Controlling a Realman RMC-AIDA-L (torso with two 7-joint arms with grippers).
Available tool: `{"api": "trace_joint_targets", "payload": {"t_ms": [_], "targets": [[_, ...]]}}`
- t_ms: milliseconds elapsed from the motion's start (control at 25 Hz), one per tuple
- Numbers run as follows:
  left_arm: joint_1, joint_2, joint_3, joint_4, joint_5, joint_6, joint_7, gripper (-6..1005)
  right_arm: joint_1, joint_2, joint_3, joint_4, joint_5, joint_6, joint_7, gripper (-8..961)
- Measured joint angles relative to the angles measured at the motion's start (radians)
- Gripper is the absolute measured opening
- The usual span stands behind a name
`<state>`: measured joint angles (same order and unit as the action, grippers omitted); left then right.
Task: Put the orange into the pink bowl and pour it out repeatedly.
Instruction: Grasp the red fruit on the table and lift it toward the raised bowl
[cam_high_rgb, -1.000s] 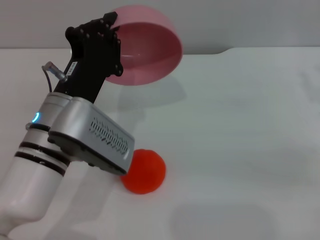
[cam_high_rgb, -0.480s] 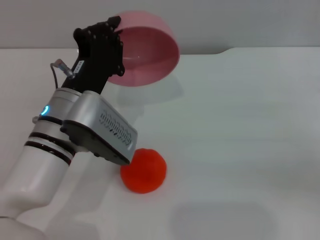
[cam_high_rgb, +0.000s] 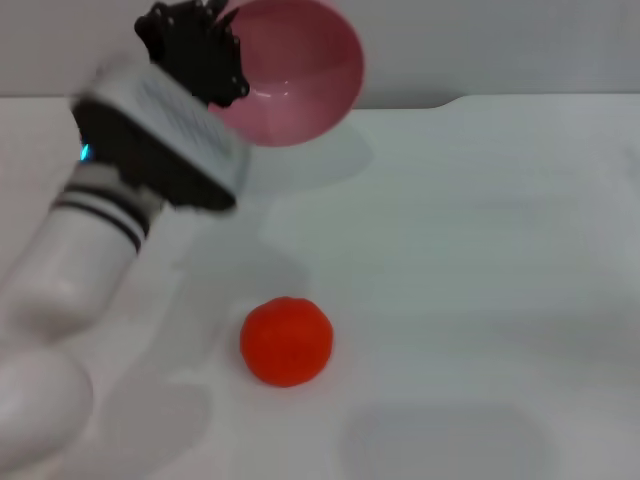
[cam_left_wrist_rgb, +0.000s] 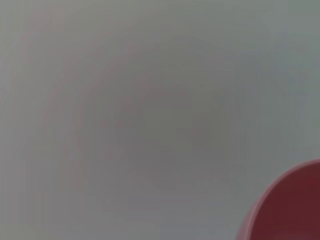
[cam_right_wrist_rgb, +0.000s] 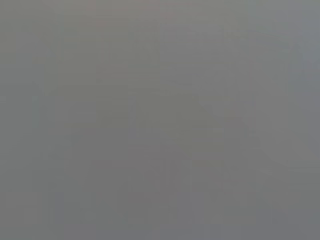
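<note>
Item: pink bowl (cam_high_rgb: 295, 80), round and glossy, was held above the table's (cam_high_rgb: 480, 250) far edge, toward its left end, tipped on its side so that the open mouth faced the head camera and the interior showed nothing inside. Holder: left gripper (cam_high_rgb: 210, 45), black, was at the bowl's left rim, jaws closed on that rim; the arm's silver and white links ran down from it to the near left corner of the table. A curved piece of the same bowl's rim (cam_left_wrist_rgb: 285, 205) showed in one corner of the left wrist view against a plain grey ground. Item: orange (cam_high_rgb: 287, 341), bright orange-red and roundish, rested on the white table surface toward the near edge, left of centre, well apart from the bowl and touching nothing else. Right gripper: did not appear in any view; the right wrist view gave only a featureless grey field.
</note>
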<state>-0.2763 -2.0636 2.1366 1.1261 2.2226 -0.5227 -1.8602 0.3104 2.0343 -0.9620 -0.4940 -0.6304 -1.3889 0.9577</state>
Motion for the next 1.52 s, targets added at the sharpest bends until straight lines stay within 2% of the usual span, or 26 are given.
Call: {"api": "trace_joint_targets", "payload": {"t_ms": [160,320,440,560,600,720,760,800,880,920,960,1000,1080,1200,1280,1440,1520], "targets": [[-0.02,0.002,-0.145,0.109,-0.035,0.293,-0.119,44,-0.003,0.005,-0.008,-0.018,-0.005,-0.006,0.0,641],[-0.065,0.004,-0.333,0.184,-0.065,0.625,-0.234,44,0.001,0.005,-0.013,-0.028,-0.041,-0.011,0.005,641],[-0.132,0.004,-0.544,0.194,-0.148,0.926,-0.276,44,0.005,0.006,-0.014,-0.052,-0.117,-0.012,0.025,641],[-0.224,0.01,-0.793,0.126,-0.22,1.234,-0.279,44,0.008,0.005,-0.014,-0.11,-0.262,-0.007,0.099,640],[-0.277,0.016,-0.916,0.065,-0.228,1.371,-0.28,44,0.01,0.003,-0.013,-0.135,-0.323,-0.006,0.135,640],[-0.388,0.055,-1.162,-0.093,-0.204,1.608,-0.284,44,0.023,-0.006,-0.008,-0.225,-0.518,-0.01,0.262,639],[-0.388,0.055,-1.162,-0.093,-0.204,1.608,-0.284,44,0.027,-0.009,-0.005,-0.281,-0.617,-0.011,0.332,639],[-0.422,0.08,-1.263,-0.166,-0.183,1.684,-0.296,44,0.032,-0.012,-0.004,-0.324,-0.694,-0.013,0.392,639],[-0.422,0.08,-1.263,-0.166,-0.183,1.684,-0.296,44,0.048,-0.02,-0.002,-0.424,-0.854,-0.022,0.536,639],[-0.417,0.096,-1.309,-0.185,-0.16,1.699,-0.317,44,0.06,-0.025,-0.001,-0.459,-0.919,-0.03,0.593,639],[-0.417,0.096,-1.309,-0.185,-0.16,1.699,-0.317,44,0.079,-0.031,-0.001,-0.49,-0.989,-0.051,0.659,639],[-0.417,0.096,-1.309,-0.185,-0.16,1.699,-0.317,44,0.102,-0.039,0.0,-0.507,-1.055,-0.08,0.719,639],[-0.374,0.122,-1.314,-0.164,-0.116,1.687,-0.371,44,0.156,-0.051,-0.003,-0.528,-1.167,-0.139,0.82,639],[-0.359,0.129,-1.318,-0.161,-0.103,1.686,-0.382,44,0.243,-0.053,-0.037,-0.537,-1.307,-0.187,0.92,639],[-0.346,0.13,-1.314,-0.148,-0.102,1.699,-0.384,44,0.297,-0.034,-0.074,-0.538,-1.396,-0.198,0.954,640],[-0.33,0.123,-1.312,-0.118,-0.102,1.717,-0.385,44,0.387,0.028,-0.116,-0.529,-1.537,-0.185,0.966,640],[-0.329,0.118,-1.31,-0.108,-0.102,1.723,-0.385,44,0.432,0.04,-0.155,-0.483,-1.56,-0.175,0.972,640]]}}
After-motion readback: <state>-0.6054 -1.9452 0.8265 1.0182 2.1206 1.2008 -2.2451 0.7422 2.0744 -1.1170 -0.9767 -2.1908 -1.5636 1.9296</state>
